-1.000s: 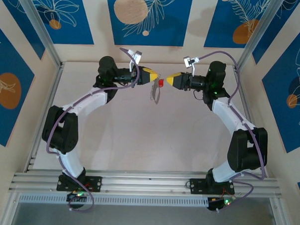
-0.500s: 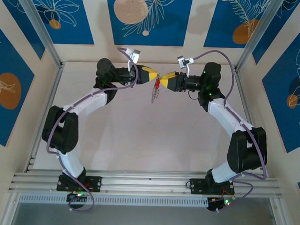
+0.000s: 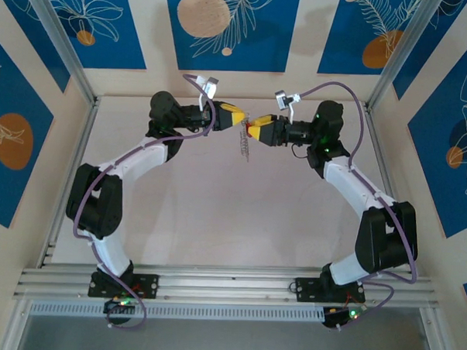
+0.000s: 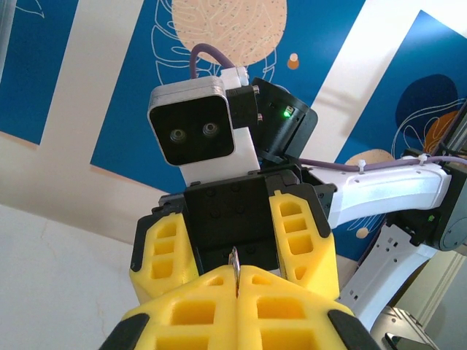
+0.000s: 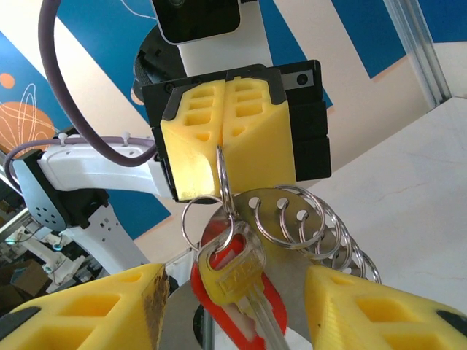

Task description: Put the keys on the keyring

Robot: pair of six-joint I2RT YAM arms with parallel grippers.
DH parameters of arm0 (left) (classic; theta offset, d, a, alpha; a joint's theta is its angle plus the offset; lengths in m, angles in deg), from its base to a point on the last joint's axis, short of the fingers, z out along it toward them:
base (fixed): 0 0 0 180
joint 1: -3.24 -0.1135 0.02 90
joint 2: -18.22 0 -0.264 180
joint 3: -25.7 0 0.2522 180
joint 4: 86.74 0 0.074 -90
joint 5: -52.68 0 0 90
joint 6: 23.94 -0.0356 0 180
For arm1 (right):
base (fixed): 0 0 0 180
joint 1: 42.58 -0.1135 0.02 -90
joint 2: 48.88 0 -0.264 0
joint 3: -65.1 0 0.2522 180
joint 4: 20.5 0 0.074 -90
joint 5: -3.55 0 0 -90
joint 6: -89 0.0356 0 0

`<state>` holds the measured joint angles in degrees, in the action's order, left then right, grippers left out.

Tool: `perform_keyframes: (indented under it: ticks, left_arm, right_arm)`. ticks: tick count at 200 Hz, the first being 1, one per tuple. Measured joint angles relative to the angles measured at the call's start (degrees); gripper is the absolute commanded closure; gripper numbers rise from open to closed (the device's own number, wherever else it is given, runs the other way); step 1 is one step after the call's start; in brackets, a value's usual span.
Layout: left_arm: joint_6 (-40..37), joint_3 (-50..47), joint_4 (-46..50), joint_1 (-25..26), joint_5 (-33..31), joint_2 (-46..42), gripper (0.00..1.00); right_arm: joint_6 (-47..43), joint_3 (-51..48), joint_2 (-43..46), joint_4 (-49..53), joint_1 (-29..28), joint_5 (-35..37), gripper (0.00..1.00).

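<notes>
My left gripper (image 3: 240,121) is shut on the top of the keyring (image 3: 245,147), which dangles below it over the back of the table. In the left wrist view the ring's thin metal edge (image 4: 234,261) sticks up from between the closed yellow pads (image 4: 190,306). In the right wrist view the keyring's loop (image 5: 222,182) hangs from those pads, with a fringe of small rings (image 5: 306,219) on a metal plate. The keys (image 5: 232,271) hang from it on a small ring: a yellowish head, a silver blade, red plastic behind. My right gripper (image 5: 235,295) is open, its fingers either side of the keys without touching.
The pale table (image 3: 216,213) lies bare below both arms. Aluminium frame posts (image 3: 61,47) and blue patterned panels close in the back and sides. Both grippers meet tip to tip near the back wall.
My right gripper has moved left, up to the left gripper, and its jaws have widened. The red key that showed at its tips now hangs with the keyring. The left arm has held still.
</notes>
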<state>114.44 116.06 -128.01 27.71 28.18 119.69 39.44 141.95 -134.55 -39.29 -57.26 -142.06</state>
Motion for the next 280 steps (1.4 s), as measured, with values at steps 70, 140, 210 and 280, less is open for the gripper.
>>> perform_keyframes:
  ticks: [70, 140, 210, 280]
  left_arm:
    - [0.9, 0.0, -0.5, 0.0, 0.0, 0.0, 1.0]
    - [1.9, 0.0, -1.6, 0.0, -0.2, 0.0, 1.0]
    - [2.3, -0.4, -2.5, 0.0, -1.3, 0.0, 1.0]
    - [2.3, -2.0, -3.1, 0.0, -2.3, 0.0, 1.0]
  right_arm:
    - [-1.0, -0.2, 0.2, 0.2, -0.3, 1.5, 0.61]
    - [-2.6, -0.2, 0.2, 2.1, -1.1, 2.9, 0.89]
    - [-3.3, -0.2, 0.3, 2.6, -1.7, 3.7, 1.0]
    - [-3.7, 0.8, -1.1, 3.6, -4.9, 4.2, 1.0]
